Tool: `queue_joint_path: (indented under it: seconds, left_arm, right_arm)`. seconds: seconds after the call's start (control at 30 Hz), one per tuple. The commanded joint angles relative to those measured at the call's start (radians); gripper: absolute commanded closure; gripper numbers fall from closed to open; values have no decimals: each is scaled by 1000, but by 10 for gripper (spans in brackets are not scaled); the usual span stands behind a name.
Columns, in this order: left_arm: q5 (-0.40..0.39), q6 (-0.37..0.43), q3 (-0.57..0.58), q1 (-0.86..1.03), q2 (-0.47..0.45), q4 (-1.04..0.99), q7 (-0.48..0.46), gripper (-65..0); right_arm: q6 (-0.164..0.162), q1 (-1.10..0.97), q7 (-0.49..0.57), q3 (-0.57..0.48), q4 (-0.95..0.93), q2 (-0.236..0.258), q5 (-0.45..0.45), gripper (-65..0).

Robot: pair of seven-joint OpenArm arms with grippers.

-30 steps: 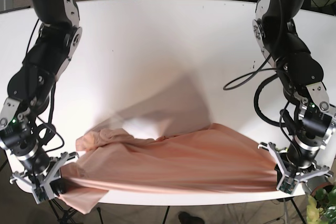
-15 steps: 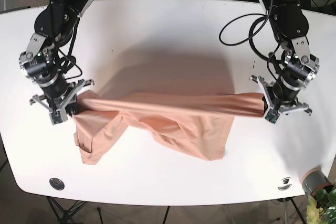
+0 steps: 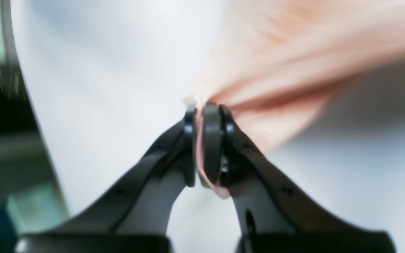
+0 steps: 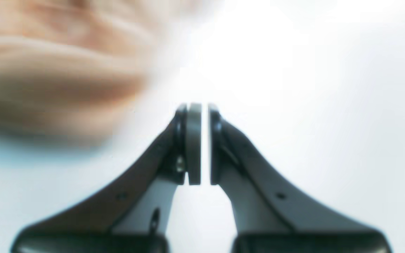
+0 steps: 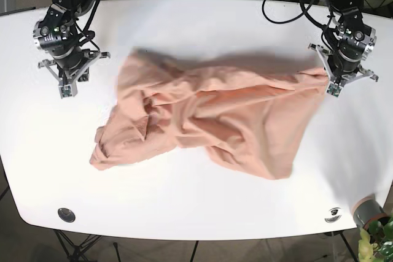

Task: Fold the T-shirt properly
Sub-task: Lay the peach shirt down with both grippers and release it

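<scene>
The salmon-pink T-shirt [image 5: 215, 115] lies crumpled and partly spread across the middle of the white table [image 5: 196, 29]. My left gripper [image 5: 330, 84] is at the shirt's right edge and is shut on a corner of it. The left wrist view shows the cloth [image 3: 294, 52] pinched between the pads of that gripper [image 3: 200, 109]. My right gripper [image 5: 66, 87] hovers over bare table, left of the shirt and apart from it. In the right wrist view this gripper [image 4: 204, 107] has its pads nearly together with nothing between them, and the blurred shirt [image 4: 47, 70] sits to the upper left.
The table's near edge carries a round grey fitting at the left [image 5: 66, 215] and another at the right [image 5: 333, 213]. A grey pot with a plant [image 5: 371, 219] stands beyond the front right corner. The table's edge [image 3: 30, 105] runs close to the left gripper.
Both arms swung toward the far side of the table, bringing the shirt down and laying it out. The shirt's left end is out of the right gripper; the left gripper still holds its corner.
</scene>
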Motion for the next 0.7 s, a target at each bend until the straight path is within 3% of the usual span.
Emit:
queue_joint_path:
  seconds: [0.0, 0.17, 0.33, 0.5, 0.6, 0.67]
  left_arm:
    - [-10, 8, -8, 9, -14, 16, -22, 0]
    - [-10, 8, -38, 26, 25, 18, -23, 0]
    - [-9, 8, -59, 24, 45, 18, -23, 0]
    - [-9, 8, -58, 24, 45, 16, -23, 0]
    - [-9, 8, -58, 23, 42, 16, -23, 0]
    - [-9, 8, -58, 23, 42, 16, -23, 0]
  right_arm:
    - [4, -11, 24, 1, 21, 3, 18, -21]
    - [5, -53, 24, -2, 21, -23, 35, -21]
    - [30, -88, 23, -7, 21, -26, 166, -33]
    - [28, -93, 18, -10, 21, -23, 291, -206]
    - [28, -82, 18, -50, 20, -21, 298, -344]
    - [28, -74, 23, -89, 20, -18, 298, -388]
